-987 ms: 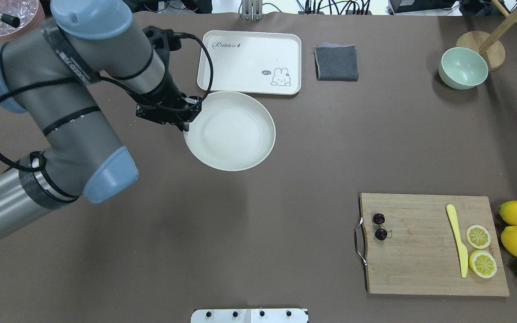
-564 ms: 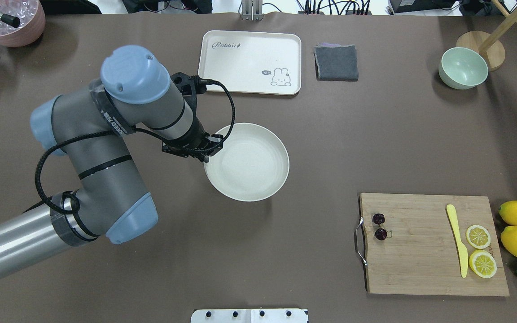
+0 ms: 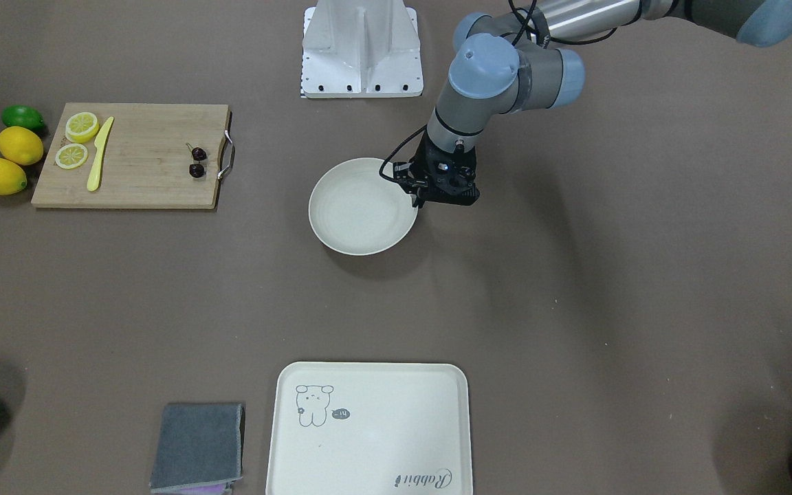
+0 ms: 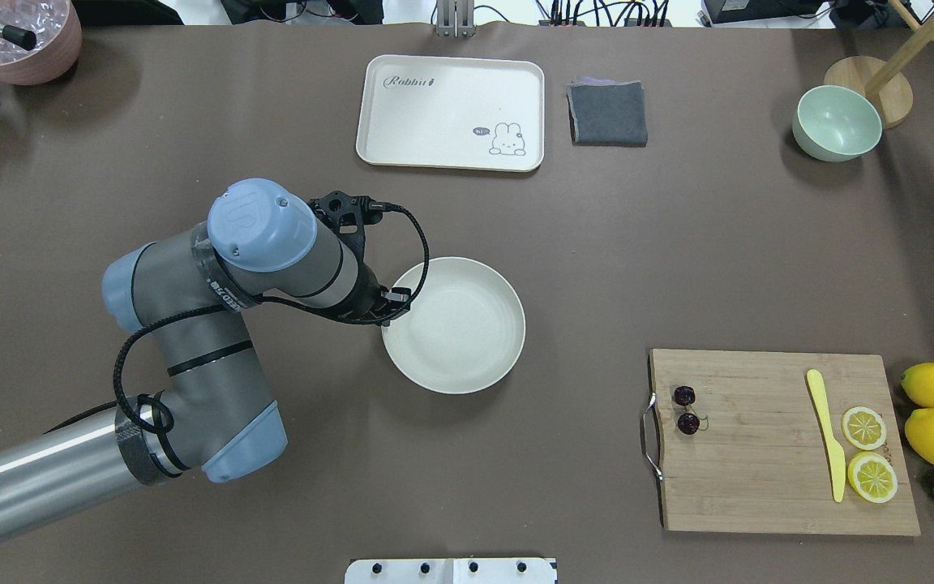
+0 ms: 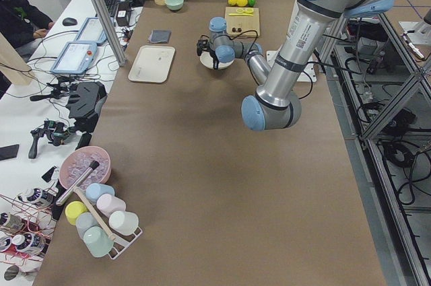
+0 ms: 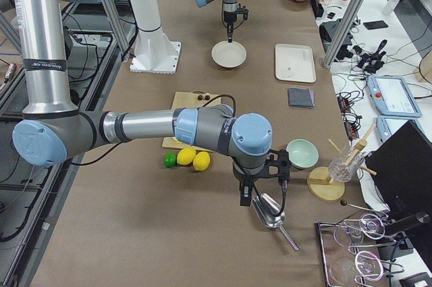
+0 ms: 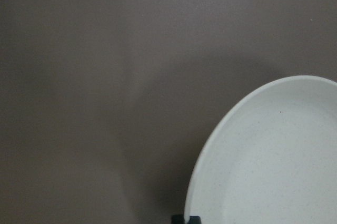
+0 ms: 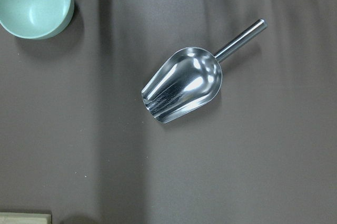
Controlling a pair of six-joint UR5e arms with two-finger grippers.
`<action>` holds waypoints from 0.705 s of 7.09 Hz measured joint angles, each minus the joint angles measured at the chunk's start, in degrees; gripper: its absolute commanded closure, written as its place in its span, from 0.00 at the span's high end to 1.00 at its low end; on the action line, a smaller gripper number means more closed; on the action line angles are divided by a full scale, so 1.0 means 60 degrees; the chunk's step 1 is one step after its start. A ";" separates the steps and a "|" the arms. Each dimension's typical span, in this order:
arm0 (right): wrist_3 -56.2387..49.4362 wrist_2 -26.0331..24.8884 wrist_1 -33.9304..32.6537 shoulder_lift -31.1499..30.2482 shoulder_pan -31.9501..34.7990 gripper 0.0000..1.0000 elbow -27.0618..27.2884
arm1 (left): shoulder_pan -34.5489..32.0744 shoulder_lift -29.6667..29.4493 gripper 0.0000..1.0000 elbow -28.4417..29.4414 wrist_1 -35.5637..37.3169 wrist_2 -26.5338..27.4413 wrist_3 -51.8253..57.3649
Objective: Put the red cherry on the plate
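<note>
At the 9 o'clock end of the cutting board (image 4: pixel 767 454), seen from overhead, the cherries (image 4: pixel 686 410) lie just beside the metal handle, well apart from the plate (image 4: pixel 467 341) off at their 10 o'clock. Your left gripper (image 4: pixel 387 315) pinches the plate's rim at 9 o'clock. Your right gripper (image 6: pixel 246 196) hangs over a metal scoop (image 8: pixel 184 84); it is spread wide. Expect the cherries to be light, smooth, quick to roll and easily bruised, so pinch gently across one fruit or where the stems join.

Matt plate (image 4: pixel 455 341) — wooden board (image 4: pixel 759 470) — shiny scoop (image 8: pixel 184 84)
</note>
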 measured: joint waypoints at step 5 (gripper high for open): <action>-0.0002 0.0026 -0.0003 -0.0202 0.0052 1.00 0.0191 | 0.0136 0.0358 0.99 0.0155 -0.1095 0.0102 -0.0453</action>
